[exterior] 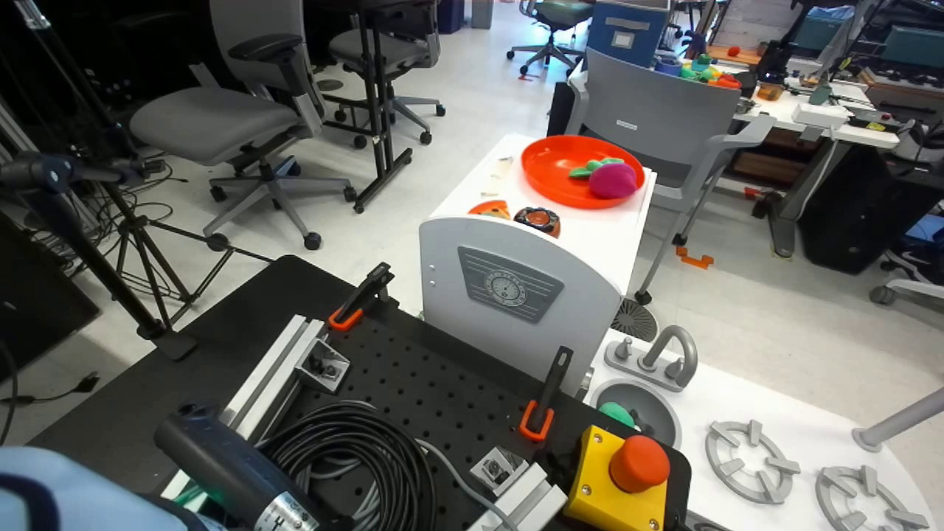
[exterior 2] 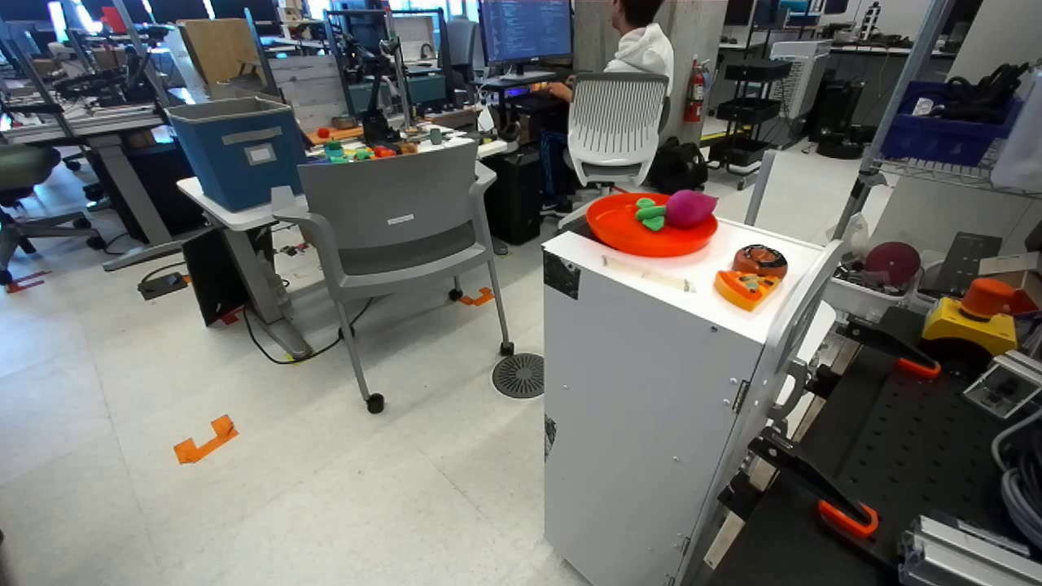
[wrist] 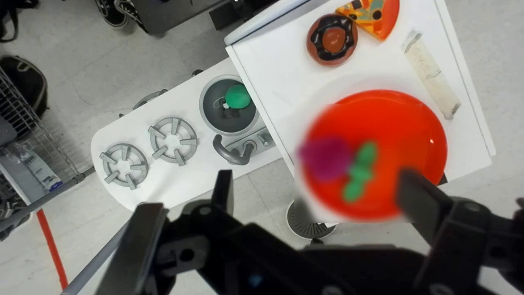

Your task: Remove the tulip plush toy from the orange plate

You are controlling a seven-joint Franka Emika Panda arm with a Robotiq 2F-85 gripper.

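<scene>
The tulip plush toy, a magenta lump with green leaves, lies on the orange plate. The plush shows in both exterior views point(exterior: 613, 181) point(exterior 2: 690, 208) and, blurred, in the wrist view point(wrist: 327, 159). The round orange plate point(exterior: 549, 164) sits on top of a white cabinet. It also shows in an exterior view point(exterior 2: 612, 228) and in the wrist view point(wrist: 403, 116). My gripper point(wrist: 317, 176) is open and empty, with its fingers wide apart. The plush and plate appear beyond the fingers, and nothing is held. The gripper is out of sight in both exterior views.
A toy donut point(exterior 2: 762, 260) and a toy pizza slice point(exterior 2: 745, 286) lie on the cabinet top point(exterior 2: 692, 281), near its raised grey end panel point(exterior: 516, 287). A toy sink point(wrist: 229, 125) with a faucet point(wrist: 235, 153) is beside it. A grey chair point(exterior 2: 391, 212) stands close by.
</scene>
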